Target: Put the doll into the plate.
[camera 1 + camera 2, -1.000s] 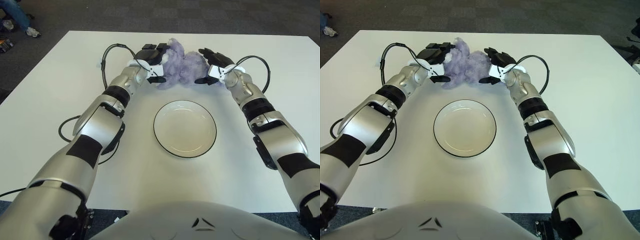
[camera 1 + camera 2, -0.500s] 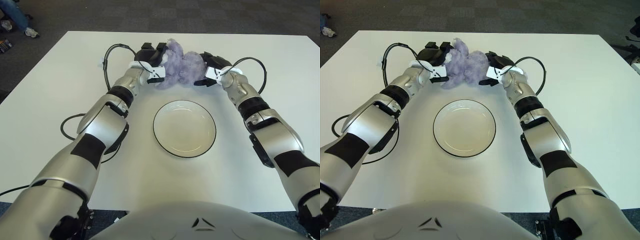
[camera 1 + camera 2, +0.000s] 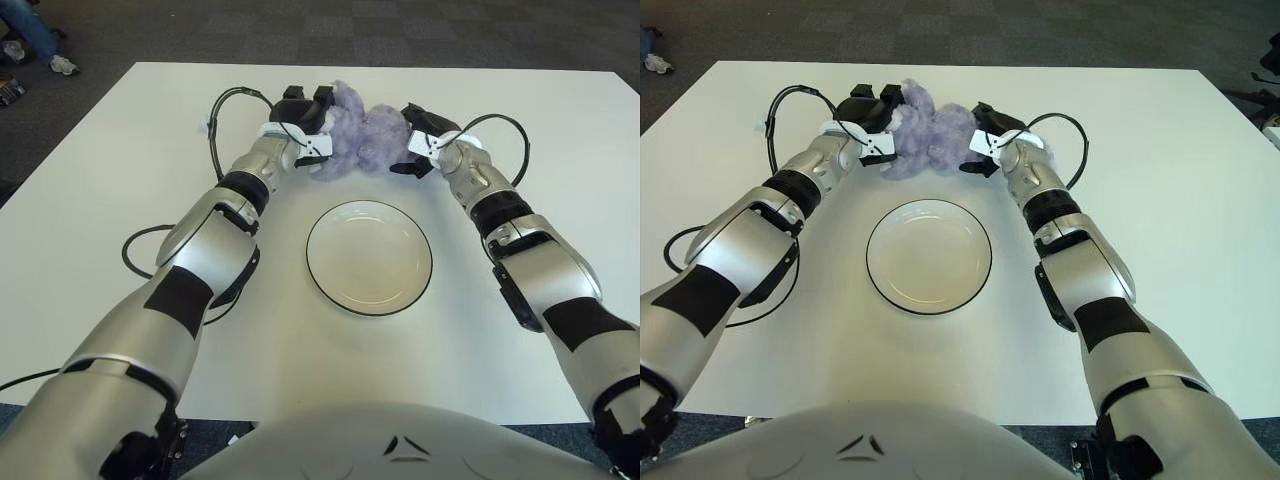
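Both hands have closed in over the last second: the left hand (image 3: 300, 125) presses the purple doll (image 3: 352, 135) from its nine o'clock side, the right hand (image 3: 422, 140) from three o'clock, fingers curled against the fluff so it is squeezed between them. The doll sits at twelve o'clock of the empty plate (image 3: 369, 256), near its rim. The two-handed grasp is still closing; lifting comes next.
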You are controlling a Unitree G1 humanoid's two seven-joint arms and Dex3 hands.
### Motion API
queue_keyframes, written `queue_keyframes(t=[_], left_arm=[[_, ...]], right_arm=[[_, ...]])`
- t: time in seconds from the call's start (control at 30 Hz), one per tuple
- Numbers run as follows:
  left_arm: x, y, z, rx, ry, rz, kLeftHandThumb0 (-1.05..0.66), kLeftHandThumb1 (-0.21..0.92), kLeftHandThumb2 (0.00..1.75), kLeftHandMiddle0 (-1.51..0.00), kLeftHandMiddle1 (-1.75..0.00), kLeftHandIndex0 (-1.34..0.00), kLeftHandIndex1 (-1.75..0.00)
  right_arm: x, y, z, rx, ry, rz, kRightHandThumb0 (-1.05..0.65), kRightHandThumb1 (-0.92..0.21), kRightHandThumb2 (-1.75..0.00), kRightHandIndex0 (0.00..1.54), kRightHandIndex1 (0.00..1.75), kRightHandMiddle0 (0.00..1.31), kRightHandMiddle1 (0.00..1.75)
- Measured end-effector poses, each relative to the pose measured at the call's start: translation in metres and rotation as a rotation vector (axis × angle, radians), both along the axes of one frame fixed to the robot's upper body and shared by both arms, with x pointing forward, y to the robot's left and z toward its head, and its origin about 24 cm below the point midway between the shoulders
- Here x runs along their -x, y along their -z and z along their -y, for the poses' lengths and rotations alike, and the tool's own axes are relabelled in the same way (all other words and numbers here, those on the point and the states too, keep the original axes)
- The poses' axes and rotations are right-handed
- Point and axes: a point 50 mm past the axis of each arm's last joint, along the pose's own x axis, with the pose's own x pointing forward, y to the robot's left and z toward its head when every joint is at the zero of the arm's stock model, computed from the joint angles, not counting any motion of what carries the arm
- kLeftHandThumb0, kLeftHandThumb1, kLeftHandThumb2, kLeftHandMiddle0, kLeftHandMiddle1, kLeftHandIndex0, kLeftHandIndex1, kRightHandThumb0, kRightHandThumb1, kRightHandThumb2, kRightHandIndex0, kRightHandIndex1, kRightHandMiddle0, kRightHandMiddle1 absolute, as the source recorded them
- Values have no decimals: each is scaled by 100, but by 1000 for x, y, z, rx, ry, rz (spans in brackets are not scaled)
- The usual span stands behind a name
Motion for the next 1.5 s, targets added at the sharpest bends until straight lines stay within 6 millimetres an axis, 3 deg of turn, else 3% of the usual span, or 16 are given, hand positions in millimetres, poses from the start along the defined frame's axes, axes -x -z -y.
queue_keyframes(t=[0.1,0.17,0.37,0.43,0.47,0.57,0.6,0.7,0.83,1.07,1.3,1.5], left_arm=[[0,0,1,-13,6,3,40,48,111,-45,-175,-6,-175],[0,0,1,-20,8,4,41,46,114,-47,-175,-7,-175],[0,0,1,-37,18,7,43,41,120,-52,-175,-12,-175],[0,0,0,-37,18,5,18,43,117,-56,-169,-21,-175],[0,0,0,-37,18,4,14,43,117,-57,-168,-22,-175],[0,0,0,-30,19,-7,4,42,117,-61,-162,-27,-175],[0,0,0,-23,19,-13,4,41,117,-63,-160,-28,-175],[0,0,0,-5,17,-29,1,38,118,-69,-152,-32,-175],[0,-1,-1,8,14,-46,0,33,121,-77,-142,-38,-175],[-1,-2,-1,47,11,-59,0,22,128,-89,-127,-50,-175],[-1,-4,-1,86,11,-43,0,11,138,-96,-121,-61,-175],[0,-5,-3,129,3,-7,0,0,151,-100,-127,-68,-175]], right_arm=[[0,1,1,-3,8,-3,34,-44,-105,48,164,0,139],[0,2,2,-4,11,-2,37,-47,-101,50,163,0,143],[0,3,2,-6,12,-6,41,-49,-101,53,163,6,161],[0,3,2,-7,9,-5,41,-47,-104,54,164,10,166],[0,3,2,-8,8,-5,42,-47,-104,54,164,11,167],[0,3,2,-10,8,-5,42,-44,-108,56,164,17,172],[0,3,2,-11,8,-6,34,-42,-110,59,160,22,173],[0,3,3,-34,14,-8,11,-28,-125,72,143,47,174],[0,3,5,-72,20,-9,3,-11,-141,85,132,67,174],[-1,3,8,-156,37,-18,1,3,-156,96,130,76,175],[-1,3,9,-192,43,-20,0,7,-160,99,131,77,175],[-1,3,9,-201,40,-16,0,7,-160,100,127,79,175]])
